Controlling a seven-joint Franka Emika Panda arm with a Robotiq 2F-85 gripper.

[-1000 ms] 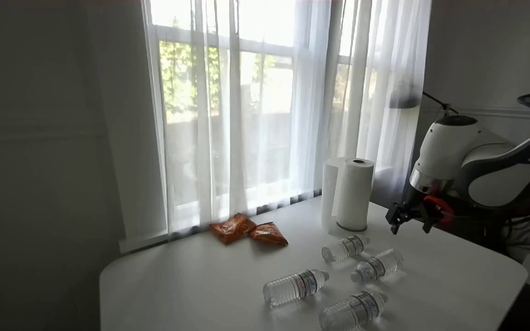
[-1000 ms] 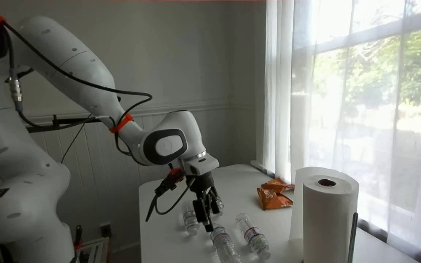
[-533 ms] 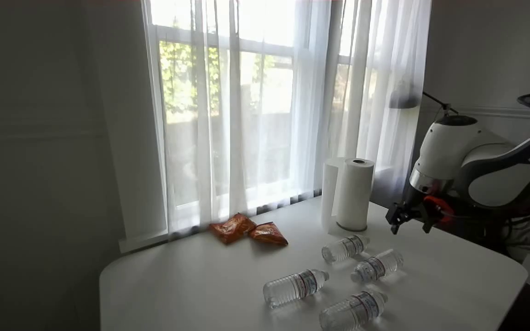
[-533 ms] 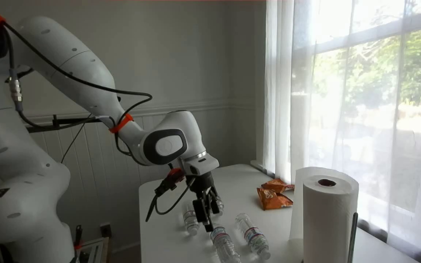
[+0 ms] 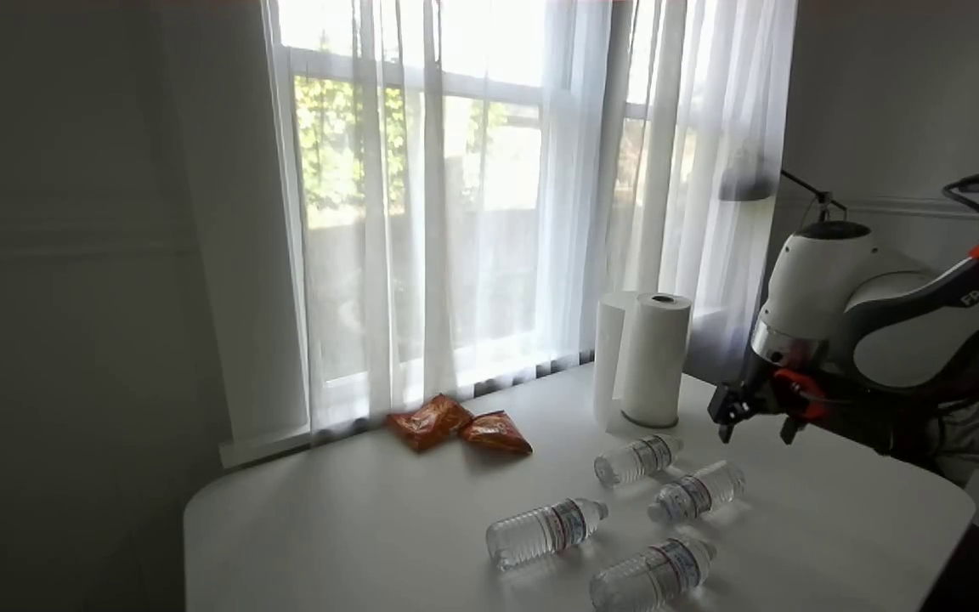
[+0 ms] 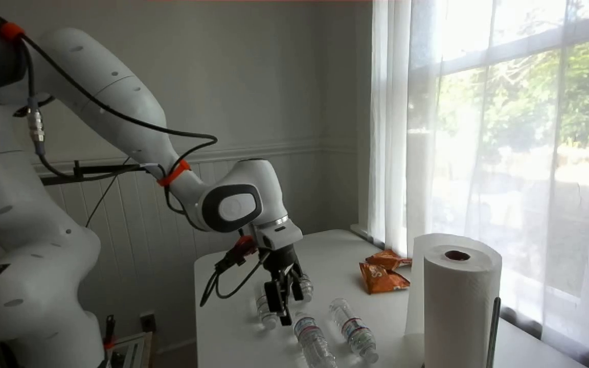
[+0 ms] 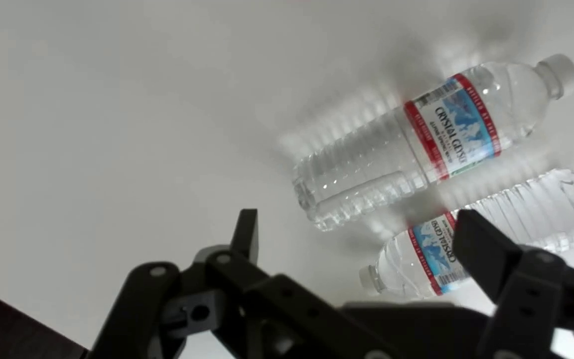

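My gripper (image 7: 358,214) is open above the white table, its black fingers (image 7: 486,249) wide apart with nothing held between them. Below it in the wrist view, a clear water bottle (image 7: 366,164) with a red and blue label lies on its side. A second bottle (image 7: 401,269) lies beside it, capped end between the fingers and partly covered by the right finger. In an exterior view the gripper (image 5: 757,435) hangs to the right of several lying bottles (image 5: 698,493). In an exterior view the gripper (image 6: 292,309) overlaps some bottles; a bottle (image 6: 313,340) lies close to its tip.
A paper towel roll (image 5: 655,361) stands upright on a holder by the window side of the table (image 5: 328,527). Two orange snack bags (image 5: 496,432) lie near the window, seen in both exterior views. A table edge (image 7: 28,319) crosses the wrist view's lower left corner.
Over the last half second the arm has shifted slightly; the gripper sits a little farther left in both exterior views. Bottles, bags and towel roll have stayed in place.
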